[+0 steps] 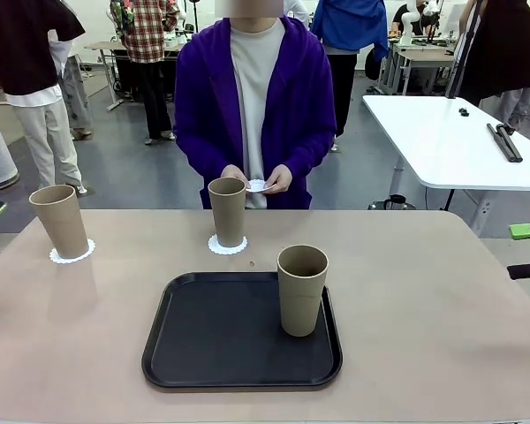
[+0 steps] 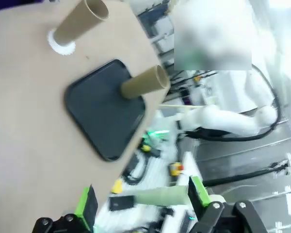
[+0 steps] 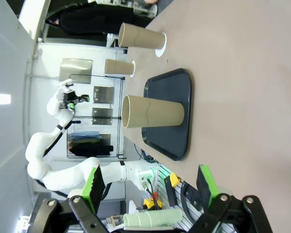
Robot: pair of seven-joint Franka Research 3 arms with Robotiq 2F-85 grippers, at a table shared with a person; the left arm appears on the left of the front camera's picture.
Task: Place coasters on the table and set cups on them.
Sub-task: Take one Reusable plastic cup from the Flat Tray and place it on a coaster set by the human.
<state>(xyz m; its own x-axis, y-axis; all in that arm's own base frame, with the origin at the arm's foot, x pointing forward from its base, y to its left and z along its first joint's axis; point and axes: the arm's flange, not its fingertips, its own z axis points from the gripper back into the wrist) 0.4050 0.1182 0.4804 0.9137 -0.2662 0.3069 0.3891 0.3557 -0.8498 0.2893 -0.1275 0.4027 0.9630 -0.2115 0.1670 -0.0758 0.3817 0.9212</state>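
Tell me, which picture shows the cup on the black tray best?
The front view. The cup stands upright and whole there, near the right edge of the black tray. In the right wrist view the cup is whole too, but sideways. In the left wrist view the cup is small, tilted and blurry.

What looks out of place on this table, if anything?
Nothing is spilled or tipped. One misfit: the near cup stands on the black tray with no doily beneath, while the left cup and the middle cup each sit on a white doily on the table. The person holds another doily.
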